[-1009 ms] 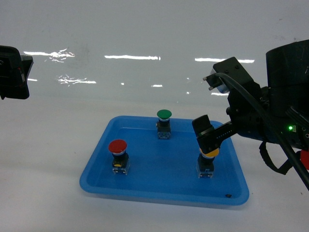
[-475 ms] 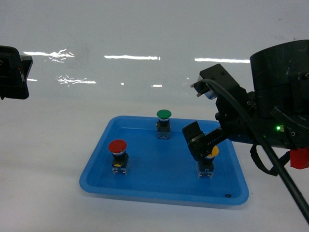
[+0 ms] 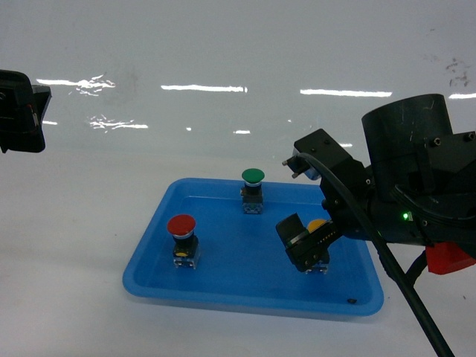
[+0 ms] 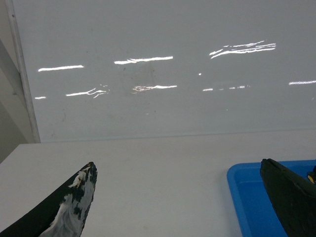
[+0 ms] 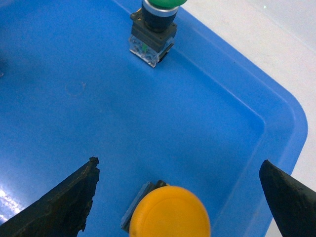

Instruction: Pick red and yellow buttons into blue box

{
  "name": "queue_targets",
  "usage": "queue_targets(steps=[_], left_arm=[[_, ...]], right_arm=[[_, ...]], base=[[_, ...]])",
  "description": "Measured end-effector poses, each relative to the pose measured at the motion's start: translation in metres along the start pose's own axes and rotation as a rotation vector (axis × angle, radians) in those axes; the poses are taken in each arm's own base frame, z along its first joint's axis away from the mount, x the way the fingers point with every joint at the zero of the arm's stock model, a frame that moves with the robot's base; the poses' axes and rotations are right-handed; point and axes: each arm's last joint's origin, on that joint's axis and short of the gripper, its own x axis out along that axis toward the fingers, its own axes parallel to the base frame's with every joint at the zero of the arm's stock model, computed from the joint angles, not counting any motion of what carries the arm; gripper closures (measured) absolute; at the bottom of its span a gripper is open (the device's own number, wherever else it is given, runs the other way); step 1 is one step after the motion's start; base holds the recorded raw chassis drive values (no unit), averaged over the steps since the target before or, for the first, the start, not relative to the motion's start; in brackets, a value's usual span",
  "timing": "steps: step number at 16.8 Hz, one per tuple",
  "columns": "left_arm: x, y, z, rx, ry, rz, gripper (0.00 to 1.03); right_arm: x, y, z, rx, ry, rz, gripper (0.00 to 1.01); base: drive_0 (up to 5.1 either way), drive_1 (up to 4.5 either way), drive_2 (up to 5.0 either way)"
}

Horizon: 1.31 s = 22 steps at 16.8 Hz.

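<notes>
The right claw (image 5: 177, 197) hangs spread wide over the yellow button (image 5: 170, 213) near the tray's (image 3: 149, 282) right rim — fingers clear on both sides — while the red button (image 3: 182, 239) stands at its left and the left claw (image 4: 182, 207) gapes empty above the bare surface (image 4: 148, 168).
</notes>
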Motion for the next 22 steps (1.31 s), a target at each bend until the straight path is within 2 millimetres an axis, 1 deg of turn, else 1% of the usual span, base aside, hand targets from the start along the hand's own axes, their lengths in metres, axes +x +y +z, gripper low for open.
queue_targets(steps=[1, 3, 8, 14, 19, 22], left_arm=[[0.0, 0.0, 0.0, 0.0, 0.0, 0.0, 0.05], [0.0, 0.0, 0.0, 0.0, 0.0, 0.0, 0.05], [0.0, 0.0, 0.0, 0.0, 0.0, 0.0, 0.05], [0.0, 0.0, 0.0, 0.0, 0.0, 0.0, 0.05], [0.0, 0.0, 0.0, 0.0, 0.0, 0.0, 0.05], [0.0, 0.0, 0.0, 0.0, 0.0, 0.0, 0.05]], right_arm=[[0.0, 0.003, -0.001, -0.004, 0.004, 0.007, 0.03], [0.0, 0.003, -0.001, -0.003, 0.003, 0.006, 0.03], [0.009, 0.006, -0.016, 0.008, 0.043, 0.014, 0.03], [0.014, 0.01, -0.025, 0.029, 0.064, 0.042, 0.03], [0.023, 0.007, -0.032, 0.031, 0.081, 0.037, 0.03], [0.026, 0.004, -0.029, 0.031, 0.077, 0.03, 0.03]], base=[[0.0, 0.0, 0.0], [0.0, 0.0, 0.0], [0.0, 0.0, 0.0], [0.0, 0.0, 0.0], [0.0, 0.0, 0.0], [0.0, 0.0, 0.0]])
